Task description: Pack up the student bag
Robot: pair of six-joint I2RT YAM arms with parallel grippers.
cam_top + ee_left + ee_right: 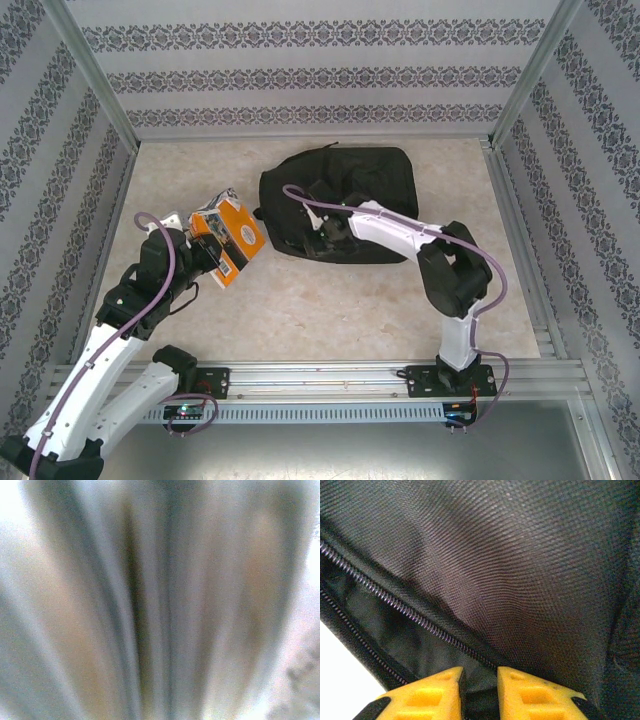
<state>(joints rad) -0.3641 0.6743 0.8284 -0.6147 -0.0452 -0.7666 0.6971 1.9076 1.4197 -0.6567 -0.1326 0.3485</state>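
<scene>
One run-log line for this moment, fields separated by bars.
left claw: holds orange book | right claw: part open over student bag near zipper | packing: book outside bag

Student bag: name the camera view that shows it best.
Top external: the whole student bag lies on the table, its full outline visible. The right wrist view gives a close patch of its black fabric and a stretch of zipper.

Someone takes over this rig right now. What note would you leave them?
Left claw: shut on an orange book, held tilted just left of the student bag.
Right claw: part open over the bag's black fabric beside its zipper.
The bag lies at the far middle of the table.
Done: book in grip.
Left: put the book into the bag.
</scene>
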